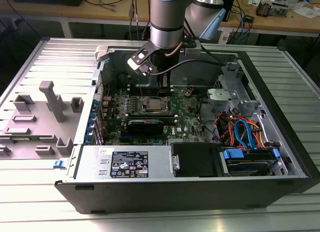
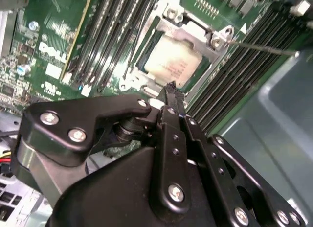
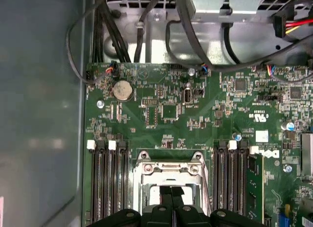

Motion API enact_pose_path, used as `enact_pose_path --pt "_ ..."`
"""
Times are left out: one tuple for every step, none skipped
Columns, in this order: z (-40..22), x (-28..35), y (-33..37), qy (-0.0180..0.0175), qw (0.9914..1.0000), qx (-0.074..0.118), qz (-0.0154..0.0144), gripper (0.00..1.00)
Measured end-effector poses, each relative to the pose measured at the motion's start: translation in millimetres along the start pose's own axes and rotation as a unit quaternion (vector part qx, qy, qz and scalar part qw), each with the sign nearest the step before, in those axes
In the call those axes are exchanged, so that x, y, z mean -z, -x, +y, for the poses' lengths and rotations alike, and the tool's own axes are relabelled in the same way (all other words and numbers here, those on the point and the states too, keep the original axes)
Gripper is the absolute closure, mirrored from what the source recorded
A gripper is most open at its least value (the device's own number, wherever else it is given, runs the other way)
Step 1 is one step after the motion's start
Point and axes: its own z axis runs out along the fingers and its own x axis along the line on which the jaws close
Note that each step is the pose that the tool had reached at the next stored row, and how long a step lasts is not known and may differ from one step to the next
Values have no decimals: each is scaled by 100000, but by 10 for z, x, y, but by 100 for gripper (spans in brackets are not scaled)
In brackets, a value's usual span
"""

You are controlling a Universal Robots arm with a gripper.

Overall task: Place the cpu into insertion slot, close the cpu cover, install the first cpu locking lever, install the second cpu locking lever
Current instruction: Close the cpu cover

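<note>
Exterior view: the gripper (image 1: 162, 84) hangs low inside the open case (image 1: 200, 192), just above the insertion slot (image 1: 143, 103) where the cpu (image 1: 153, 104) sits. Second wrist view: the fingers are pinched together on nothing, tips over the edge of the cpu cover (image 2: 193, 30), which lies flat around the cpu's pale top, and a thin lever (image 2: 259, 47) pokes out sideways. First wrist view: clenched tips over the cover, between the memory slots (image 3: 107, 188).
</note>
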Motion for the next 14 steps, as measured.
enact_pose_path --pt "-36 -3 -1 3 100000 -2 11 89" --pt "-85 -7 -2 3 100000 0 11 89" --pt "-107 -10 -3 12 100000 3 16 89" --pt "-107 -9 -3 6 100000 17 11 89" --pt "-107 -9 -3 6 100000 19 9 89" --pt "-107 -9 -3 6 100000 20 10 89" --pt "-108 -9 -3 4 100000 20 10 89" --pt "-107 -9 -3 6 100000 22 9 89" --pt "-108 -9 -3 4 100000 21 10 89" --pt "-107 -9 -3 6 100000 21 9 89" --pt "-108 -9 -3 5 100000 22 10 89" --pt "-107 -9 -3 6 100000 24 11 89" --pt "-107 -9 -3 6 100000 24 11 89" --pt "-108 -9 -3 5 100000 23 8 89"
